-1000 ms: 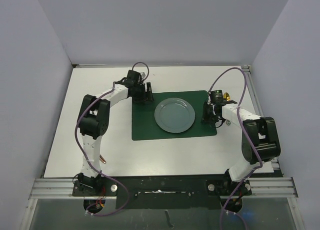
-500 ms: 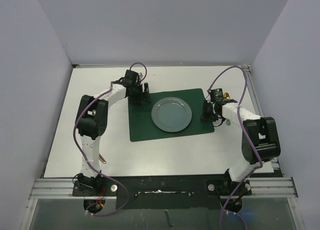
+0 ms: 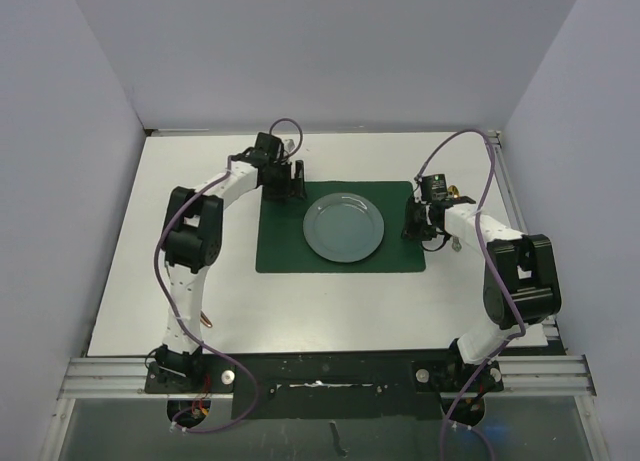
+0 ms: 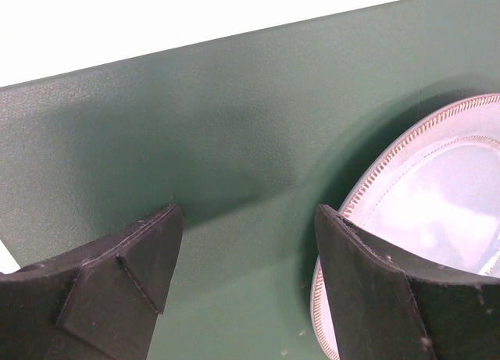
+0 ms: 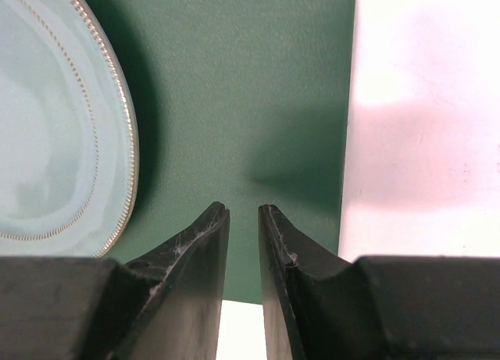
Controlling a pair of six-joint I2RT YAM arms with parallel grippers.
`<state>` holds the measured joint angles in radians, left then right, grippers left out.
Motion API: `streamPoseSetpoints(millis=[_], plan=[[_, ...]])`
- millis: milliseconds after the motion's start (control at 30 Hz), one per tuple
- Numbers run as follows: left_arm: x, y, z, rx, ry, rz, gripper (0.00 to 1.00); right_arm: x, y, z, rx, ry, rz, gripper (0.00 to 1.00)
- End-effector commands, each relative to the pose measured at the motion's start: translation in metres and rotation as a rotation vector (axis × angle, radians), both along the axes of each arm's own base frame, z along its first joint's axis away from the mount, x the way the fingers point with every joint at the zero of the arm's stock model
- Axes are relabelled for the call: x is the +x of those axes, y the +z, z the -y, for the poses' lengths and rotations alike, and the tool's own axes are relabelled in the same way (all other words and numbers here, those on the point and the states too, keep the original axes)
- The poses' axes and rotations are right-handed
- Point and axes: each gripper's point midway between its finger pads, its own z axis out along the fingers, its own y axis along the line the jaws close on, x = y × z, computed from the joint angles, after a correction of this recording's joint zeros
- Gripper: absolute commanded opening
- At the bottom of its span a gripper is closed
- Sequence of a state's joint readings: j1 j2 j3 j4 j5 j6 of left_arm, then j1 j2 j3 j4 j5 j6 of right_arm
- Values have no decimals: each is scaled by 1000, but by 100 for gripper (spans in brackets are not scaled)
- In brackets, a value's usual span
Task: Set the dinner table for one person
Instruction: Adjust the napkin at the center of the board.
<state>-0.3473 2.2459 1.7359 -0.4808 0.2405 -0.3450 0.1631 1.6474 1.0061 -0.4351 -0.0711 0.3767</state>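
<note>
The white dinner table (image 3: 150, 251) bears a dark green placemat (image 3: 285, 246) with a pale blue-grey plate (image 3: 344, 227) at its middle. My left gripper (image 3: 290, 182) is open and empty, low over the mat's far left corner; in the left wrist view (image 4: 246, 212) the mat (image 4: 195, 118) lies between its jaws and the plate's beaded rim (image 4: 437, 188) is by the right finger. My right gripper (image 3: 414, 224) is over the mat's right edge; in the right wrist view (image 5: 244, 208) its jaws stand almost together with nothing between them, the plate (image 5: 47, 126) to the left.
A small gold object (image 3: 455, 193) and a small metal piece (image 3: 457, 245) lie on the table beside the right arm. A thin copper-coloured piece (image 3: 207, 321) lies near the left arm's base. White walls enclose the table; a metal rail (image 3: 320, 366) runs along the near edge.
The placemat and plate have slid a little left and away from the arms' bases. Both grippers have barely moved.
</note>
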Motion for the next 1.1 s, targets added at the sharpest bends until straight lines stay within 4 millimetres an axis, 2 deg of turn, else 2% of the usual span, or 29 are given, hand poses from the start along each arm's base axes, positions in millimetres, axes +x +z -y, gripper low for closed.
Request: streamPoseSetpoints(millis=[0,133,267,500,667,1067], plan=[[-2,-33,7,41,-68,-36,71,13,15,2,-10,4,44,24],[-7,-36,14,57,-86,-40,71,11,11,3,-19,3,36,24],[-15,-37,12,71,-81,-46,71,13,8,2,-11,6,32,24],[-24,-23,4,76,-57,-33,72,17,3,-2,3,10,23,24],[-24,-11,3,75,-54,-10,72,21,4,-5,15,16,27,23],[-26,1,8,45,-58,-7,72,24,8,-3,3,17,33,23]])
